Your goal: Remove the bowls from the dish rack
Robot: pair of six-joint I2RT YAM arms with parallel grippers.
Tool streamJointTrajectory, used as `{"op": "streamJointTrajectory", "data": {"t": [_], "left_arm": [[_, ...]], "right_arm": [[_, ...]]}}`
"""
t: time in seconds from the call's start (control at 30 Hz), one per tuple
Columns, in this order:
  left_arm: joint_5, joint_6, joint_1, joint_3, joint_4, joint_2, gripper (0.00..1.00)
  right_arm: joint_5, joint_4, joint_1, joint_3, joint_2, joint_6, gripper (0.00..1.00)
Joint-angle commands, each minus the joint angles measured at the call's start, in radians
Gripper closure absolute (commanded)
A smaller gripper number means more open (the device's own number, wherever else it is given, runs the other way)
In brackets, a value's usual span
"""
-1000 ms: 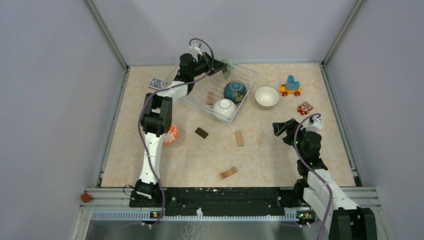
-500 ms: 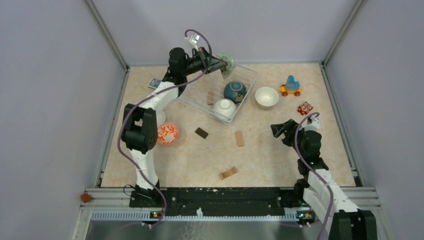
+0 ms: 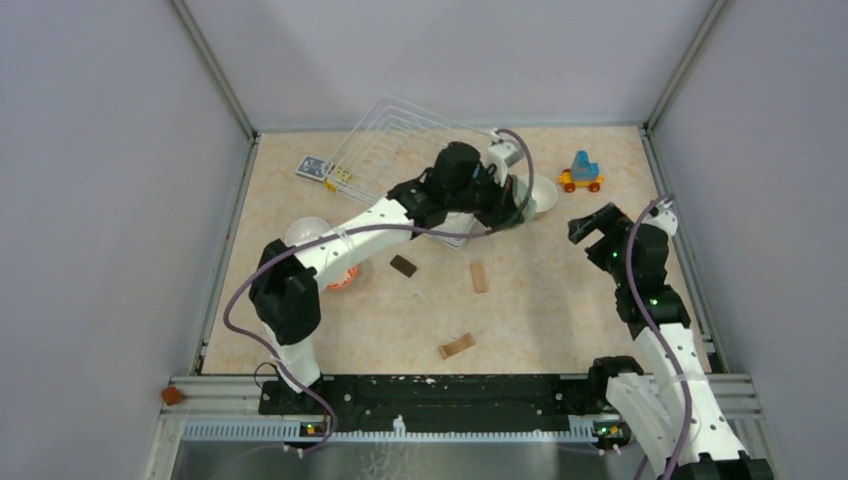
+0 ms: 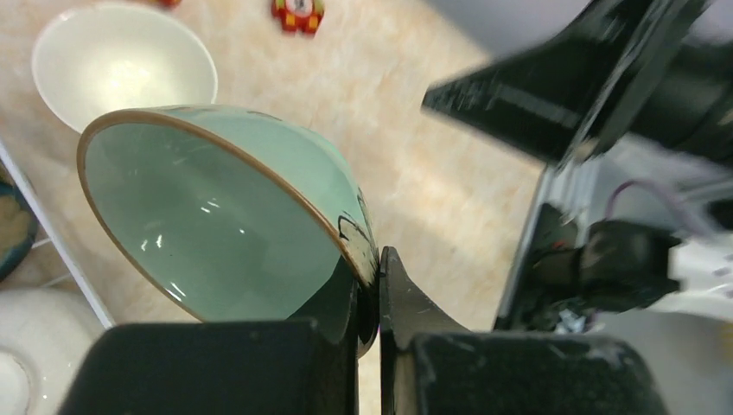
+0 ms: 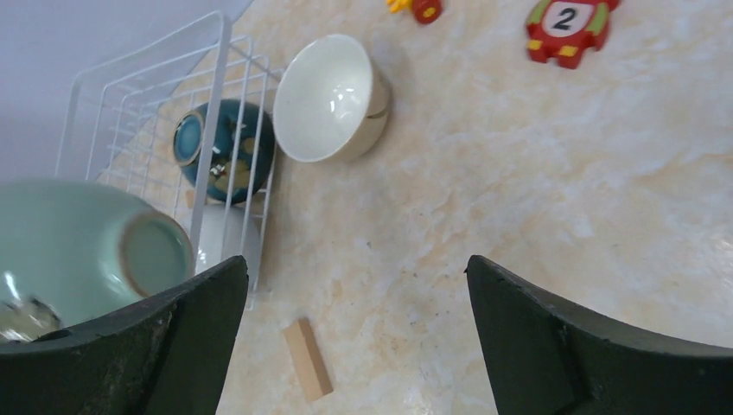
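- My left fingers (image 4: 370,281) are pinched tight on the rim of the mint green bowl (image 4: 216,207), one inside it and one outside.
- The bowl hangs tilted, off the table (image 5: 519,173), with its mouth toward my left wrist camera and its foot toward my right one.
- My right fingers (image 5: 354,264) are spread wide and hold nothing, near that bowl.
- Past them, the beige bowl (image 5: 328,95) sits upright on the table, just outside the dish rack (image 5: 147,104).
- Inside the rack, the dark blue bowl (image 5: 225,160) lies just behind the wire wall with its foot showing.
- The white shape (image 5: 220,242) next to it is probably another bowl.
- A wooden block (image 5: 309,359) lies on the table near the rack's corner.
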Motion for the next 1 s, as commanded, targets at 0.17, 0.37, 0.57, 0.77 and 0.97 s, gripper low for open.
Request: {"op": "streamJointTrajectory", "data": {"t": [0.17, 0.37, 0.57, 0.77, 0.97], "left_arm": [[-0.344, 0.461, -0.213, 0.113, -0.177, 0.104, 1.00], [-0.453, 0.522, -0.297, 0.120, -0.206, 0.192, 1.00], [-0.555, 0.558, -0.356, 0.158, -0.236, 0.281, 1.00], [-0.603, 0.554, -0.374, 0.190, -0.285, 0.342, 0.93], [-0.592, 0.523, -0.377, 0.192, -0.301, 0.356, 0.70]], "right_arm": [[0.292, -0.311, -0.007, 0.129, -0.054, 0.071, 0.05], [0.270, -0.341, -0.007, 0.122, -0.067, 0.057, 0.09], [0.035, -0.261, -0.007, 0.074, -0.067, -0.071, 0.11], [0.045, -0.270, -0.007, 0.039, -0.082, -0.018, 0.13], [0.119, -0.297, -0.007, 0.018, -0.093, 0.024, 0.14]]}}
